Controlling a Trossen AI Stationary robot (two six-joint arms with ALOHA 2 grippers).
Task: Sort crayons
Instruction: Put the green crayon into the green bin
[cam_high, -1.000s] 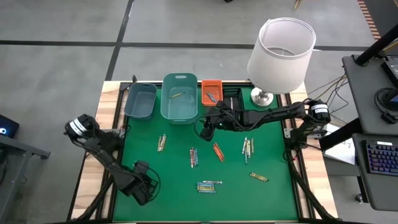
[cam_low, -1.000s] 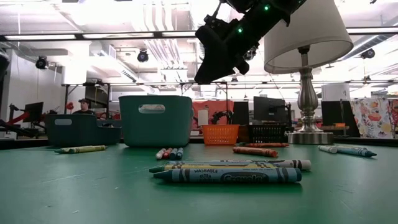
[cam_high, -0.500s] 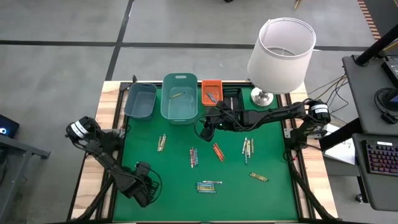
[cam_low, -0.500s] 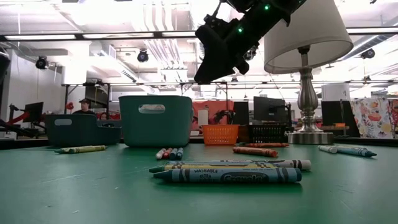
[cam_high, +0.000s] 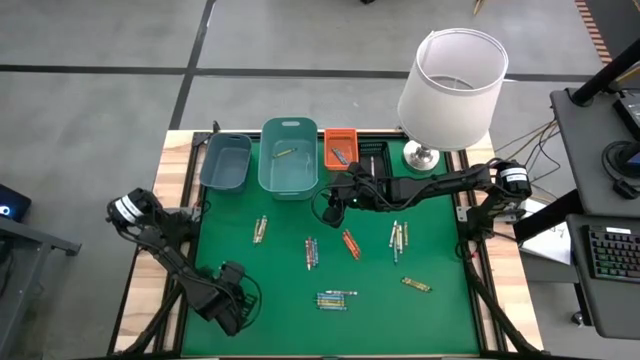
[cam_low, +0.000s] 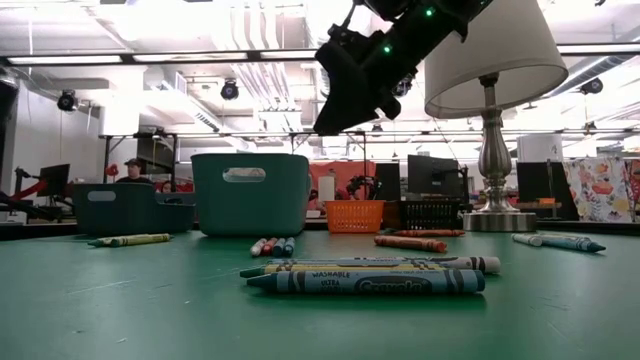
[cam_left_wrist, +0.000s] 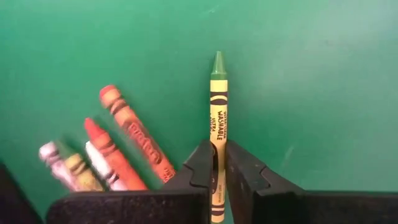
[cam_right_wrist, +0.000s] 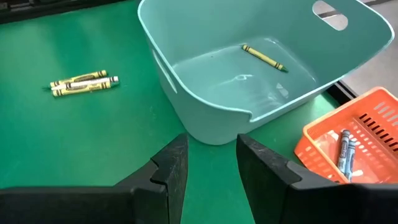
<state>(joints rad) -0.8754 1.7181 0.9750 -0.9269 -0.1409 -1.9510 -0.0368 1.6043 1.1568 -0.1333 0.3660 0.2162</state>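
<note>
Overhead, my left fingers (cam_high: 228, 305) sit low at the bench's (cam_high: 440, 320) near-left corner, while my right fingers (cam_high: 335, 196) hang just before the teal bin (cam_high: 289, 155), loose crayons (cam_high: 337, 299) lying scattered on the bench, some right beside the left ones. Level with the bench, my right fingers (cam_low: 345, 105) float high above the crayons (cam_low: 367, 281). At my left wrist, both fingers (cam_left_wrist: 200, 163) pinch a green crayon (cam_left_wrist: 217, 118) so it can be lifted; orange-red ones (cam_left_wrist: 134, 135) lie just beside. At my right wrist, my fingers (cam_right_wrist: 209, 163) are spread and empty, facing the teal bin (cam_right_wrist: 205, 124) where one green crayon (cam_right_wrist: 263, 57) already lies.

bins (cam_high: 289, 157) behind | crayons (cam_high: 336, 298) scattered before them (lamp (cam_high: 450, 80) right)
</note>
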